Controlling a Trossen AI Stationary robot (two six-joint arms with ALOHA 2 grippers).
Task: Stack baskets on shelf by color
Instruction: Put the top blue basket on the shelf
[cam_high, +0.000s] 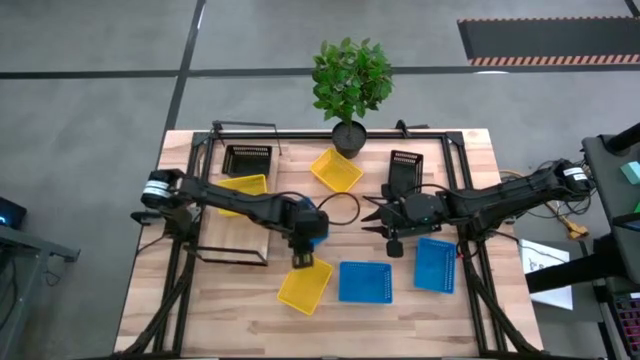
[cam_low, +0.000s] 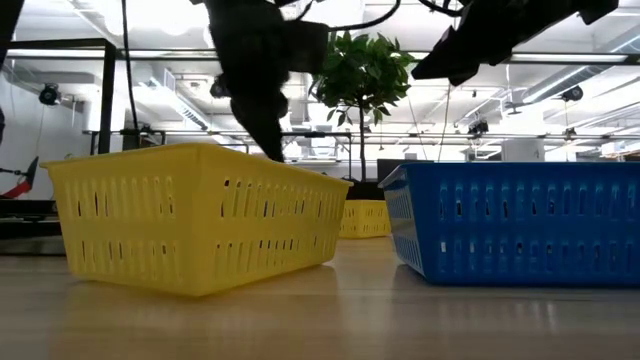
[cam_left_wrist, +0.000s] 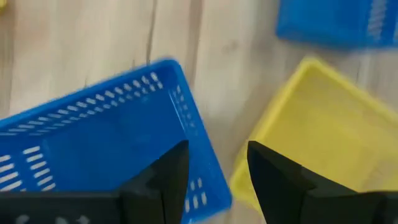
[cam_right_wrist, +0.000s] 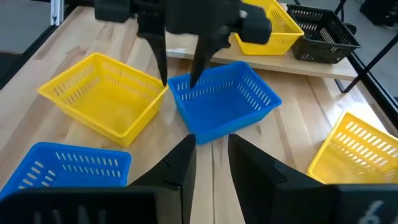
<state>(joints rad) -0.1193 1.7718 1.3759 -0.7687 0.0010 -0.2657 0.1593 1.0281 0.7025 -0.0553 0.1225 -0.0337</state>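
Three yellow baskets (cam_high: 305, 285) (cam_high: 336, 168) (cam_high: 243, 185), three blue (cam_high: 364, 282) (cam_high: 436, 264) (cam_high: 314, 226), two black (cam_high: 247, 158) (cam_high: 404, 170) — left jaws parted astride blue, right jaws parted, empty

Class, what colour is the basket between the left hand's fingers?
Blue basket under the left hand; clearest in the right wrist view.

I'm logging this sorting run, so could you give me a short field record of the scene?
left gripper: open, fingers astride one wall of a blue basket at mid-table
right gripper: open, empty, facing that basket
shelf: holds one yellow basket and one black basket
loose on the table: two yellow, three blue, one black
stacks: none visible
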